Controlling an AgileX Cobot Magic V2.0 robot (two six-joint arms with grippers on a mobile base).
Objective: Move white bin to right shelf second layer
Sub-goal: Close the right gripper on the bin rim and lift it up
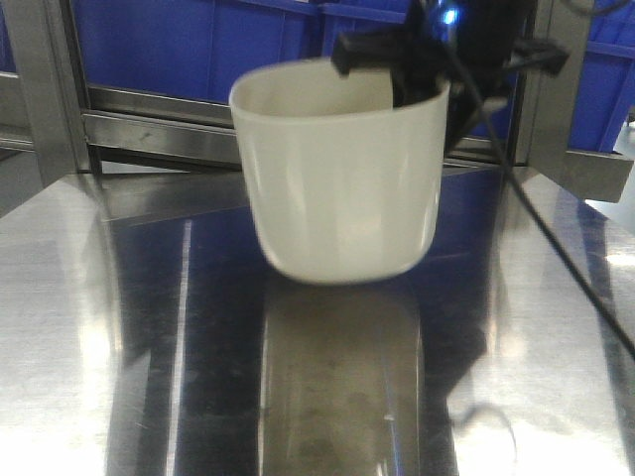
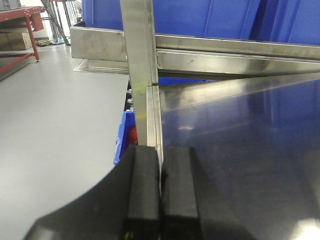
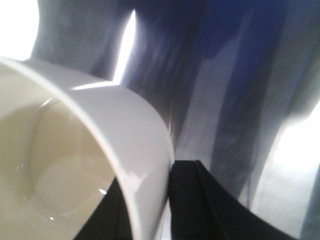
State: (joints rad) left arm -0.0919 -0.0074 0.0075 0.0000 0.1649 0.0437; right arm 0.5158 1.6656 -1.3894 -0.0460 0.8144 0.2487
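My right tool [image 3: 150, 210] pinches the bin [image 1: 342, 178] by its right wall — shelf rail [image 1: 159, 129] just behind; left tool [image 2: 161, 200] pressed together.

The front view sits low over the steel table [image 1: 89, 327], facing across it toward the blue crates [image 1: 198, 45] at its far side, with the white bin [image 1: 342, 169] close up in the middle. The left wrist view looks forward past the left gripper [image 2: 160, 160] along the table's left edge, taking in the same crates and the floor [image 2: 50, 125] beside it. The right wrist view hangs just above the bin's rim, very near, looking down onto the table top.
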